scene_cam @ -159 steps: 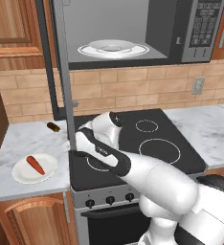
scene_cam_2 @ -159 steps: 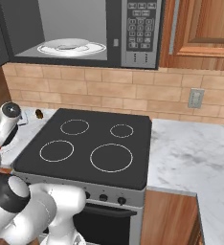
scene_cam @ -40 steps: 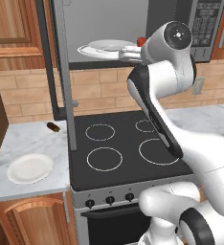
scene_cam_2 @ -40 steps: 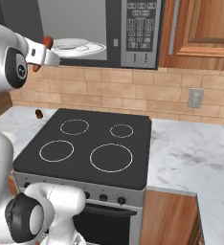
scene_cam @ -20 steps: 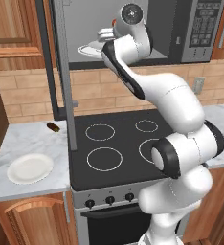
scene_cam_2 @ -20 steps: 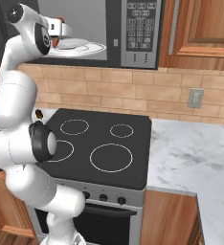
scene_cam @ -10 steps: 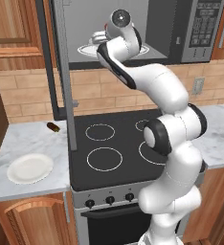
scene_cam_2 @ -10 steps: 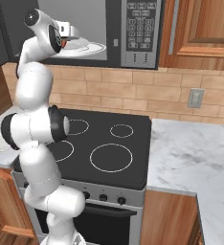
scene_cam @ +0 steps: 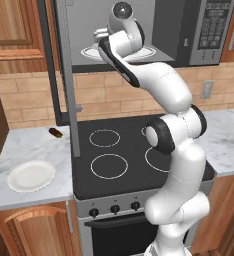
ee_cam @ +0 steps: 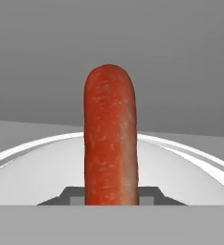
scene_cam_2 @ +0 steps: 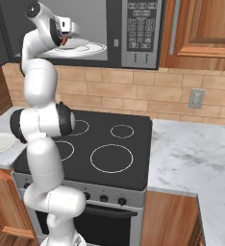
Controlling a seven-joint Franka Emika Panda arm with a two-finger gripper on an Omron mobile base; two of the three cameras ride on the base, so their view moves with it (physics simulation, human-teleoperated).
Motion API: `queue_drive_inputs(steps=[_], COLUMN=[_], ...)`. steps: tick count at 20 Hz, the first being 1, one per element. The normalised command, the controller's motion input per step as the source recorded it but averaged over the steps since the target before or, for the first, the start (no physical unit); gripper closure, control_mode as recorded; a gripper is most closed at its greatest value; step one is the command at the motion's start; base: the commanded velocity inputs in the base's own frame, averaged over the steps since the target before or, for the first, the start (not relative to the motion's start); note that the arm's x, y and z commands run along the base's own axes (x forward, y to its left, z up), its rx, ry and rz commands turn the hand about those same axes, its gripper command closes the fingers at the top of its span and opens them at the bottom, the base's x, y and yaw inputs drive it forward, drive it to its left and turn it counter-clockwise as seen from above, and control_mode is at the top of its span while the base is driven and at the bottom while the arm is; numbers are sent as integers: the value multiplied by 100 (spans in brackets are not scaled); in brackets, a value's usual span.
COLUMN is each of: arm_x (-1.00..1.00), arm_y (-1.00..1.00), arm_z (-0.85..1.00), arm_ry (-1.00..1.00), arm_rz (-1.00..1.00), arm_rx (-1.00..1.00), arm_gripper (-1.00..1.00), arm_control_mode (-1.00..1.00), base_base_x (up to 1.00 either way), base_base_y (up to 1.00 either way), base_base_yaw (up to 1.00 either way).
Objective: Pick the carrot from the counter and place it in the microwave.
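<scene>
The claw (ee_cam: 111, 197) is clenched on the carrot (ee_cam: 110, 139), whose red-orange length runs straight out from between the two dark finger tips. Just past and below the carrot's far end lies the round glass turntable plate (ee_cam: 181, 167), and beyond that the pale grey back wall of the microwave (ee_cam: 181, 57). In the right base view the claw (scene_cam_2: 66, 34) is at the mouth of the open microwave (scene_cam_2: 133, 33), with a red tip of the carrot (scene_cam_2: 62, 42) showing just over the near edge of the turntable plate (scene_cam_2: 85, 48).

By my reading, the step in hand is the placing: the carrot is off the table and carried into the oven cavity, but not yet let go. The next move seems to call for lowering the claw a little so the carrot comes close to the plate, then parting the fingers and backing out without brushing the open door (scene_cam: 64, 75). A round stick dropped from height could roll off the plate.

Far from the claw, down on the table (scene_cam: 24, 150), sit a white plate (scene_cam: 31, 175) and a small dark brown stubby item (scene_cam: 55, 132).

The microwave's keypad (scene_cam_2: 140, 29) has buttons, but nothing on them is legible; I see no brand or label.
</scene>
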Motion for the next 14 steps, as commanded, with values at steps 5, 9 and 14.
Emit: queue_drive_inputs(steps=[5,9,14], arm_x=[-22,-1,-26], arm_y=[0,0,-1], arm_z=[0,-25,-10], arm_ry=[0,0,-2], arm_rz=[0,0,0], arm_rx=[0,0,0], arm_gripper=[-100,-100,-100], arm_control_mode=[-100,-100,-100], base_base_x=[0,0,0], base_base_y=[0,0,0], base_base_yaw=[0,0,0])
